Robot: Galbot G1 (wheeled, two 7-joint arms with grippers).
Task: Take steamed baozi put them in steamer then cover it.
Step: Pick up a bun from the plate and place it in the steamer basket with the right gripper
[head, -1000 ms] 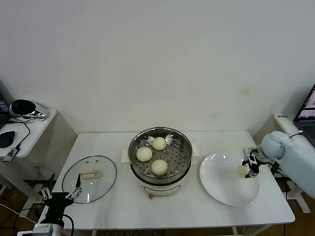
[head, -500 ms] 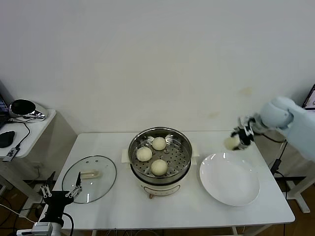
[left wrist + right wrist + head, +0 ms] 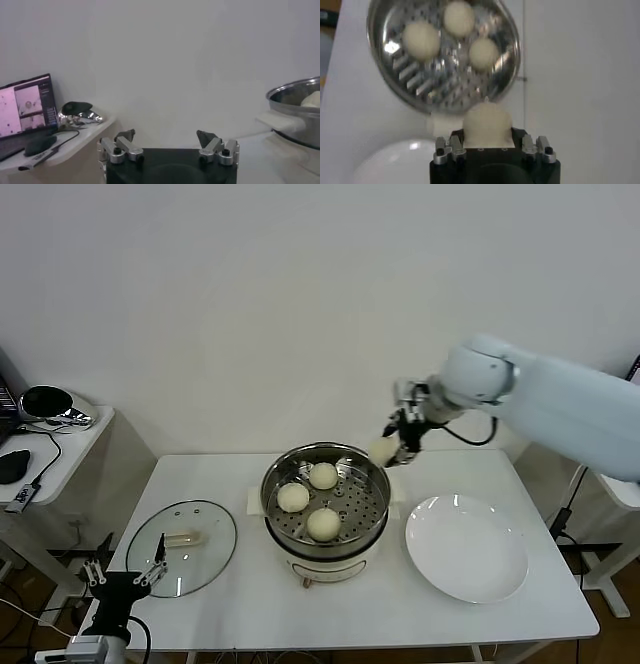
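- since a second ago the right gripper [image 3: 397,446] has carried the fourth baozi [image 3: 383,449] up off the white plate [image 3: 466,564] and across, so it now hangs in the air just beyond the steamer's far right rim.
- its jaws are clamped on that bun; the right wrist view shows the bun [image 3: 486,123] bulging between them, with the basket below.
- three baozi [image 3: 323,476] already sit on the perforated floor of the steamer [image 3: 372,461], apart from one another, with bare floor on the side nearest the carried bun.
- the plate is now bare, so this looks like the last bun to go in.
- the left gripper [image 3: 125,578] waits raised at the table's near left corner, fingers spread apart and holding nothing.
- the cover [image 3: 183,547] lies flat on the table [image 3: 360,604] to the left of the steamer, handle up, near that idle gripper.
- left to do, by my reading: lower and release this bun inside the basket, then lift the cover onto the steamer.
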